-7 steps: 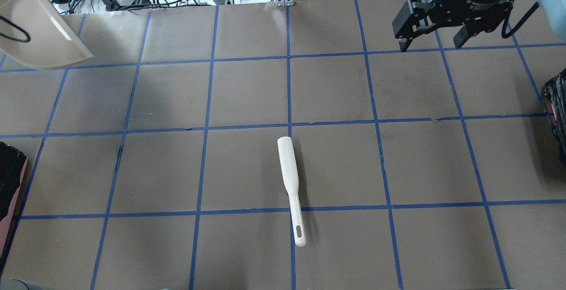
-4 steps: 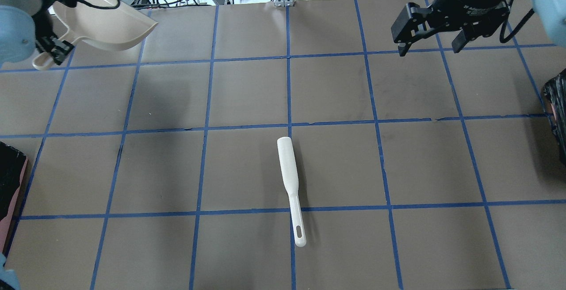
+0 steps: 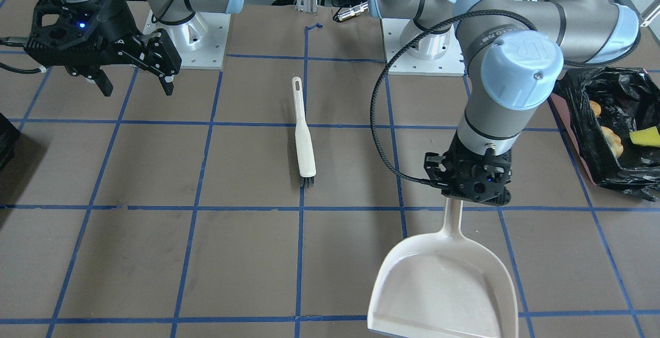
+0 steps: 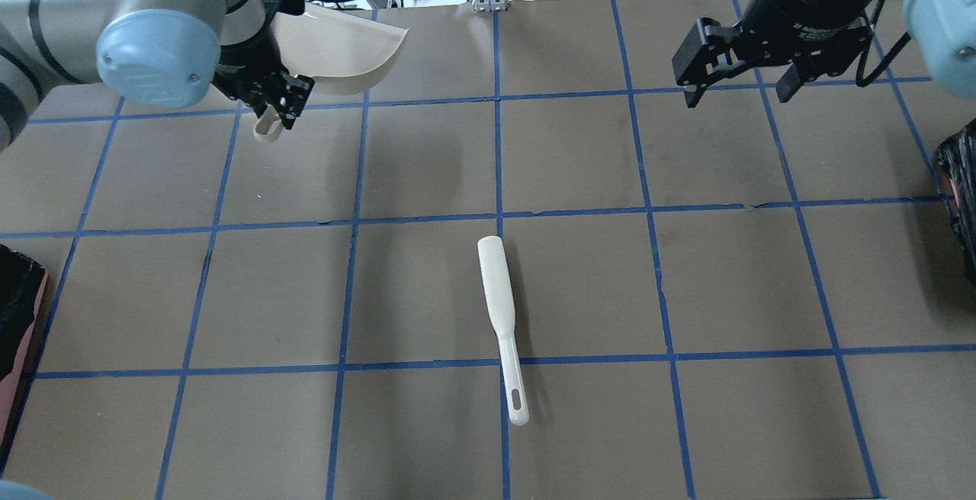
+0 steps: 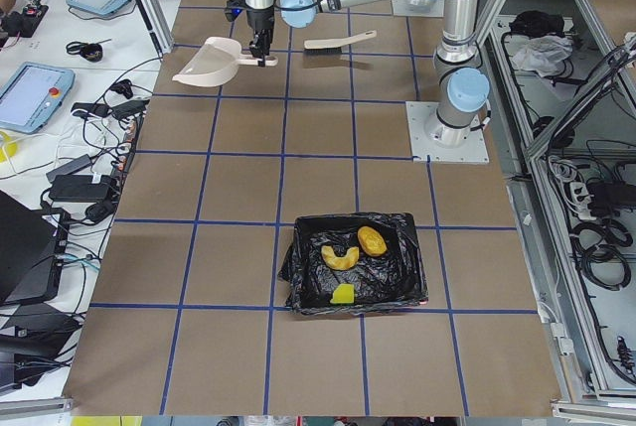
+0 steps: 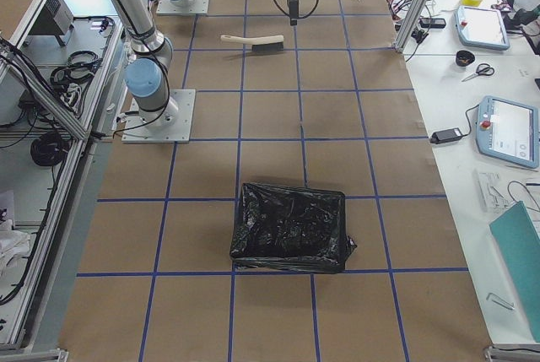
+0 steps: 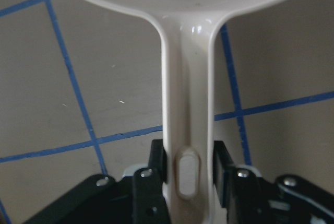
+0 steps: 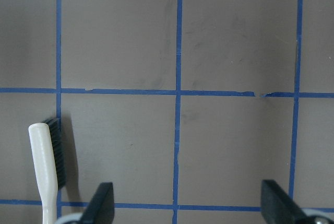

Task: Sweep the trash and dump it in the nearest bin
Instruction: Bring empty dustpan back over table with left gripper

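My left gripper (image 4: 274, 100) is shut on the handle of the white dustpan (image 4: 343, 50) and holds it above the far side of the table, left of the middle; the wrist view shows the jaws clamped on the handle (image 7: 188, 130). The pan (image 3: 443, 286) looks empty. My right gripper (image 4: 738, 96) is open and empty above the far right. The bin (image 5: 298, 265), lined with a black bag, holds the trash: a golden-brown lump (image 5: 373, 240), an orange peel piece (image 5: 339, 256) and a yellow wedge (image 5: 343, 294).
A white brush (image 4: 499, 317) with black bristles lies on the table's middle, handle toward the robot. A second black-bagged bin (image 6: 291, 227) stands at the robot's right end of the table. Cables and devices lie beyond the far edge.
My left arm has swung in from the far left edge toward the table's middle with the dustpan in its grip. The right gripper has shifted only slightly. The brush has not moved.
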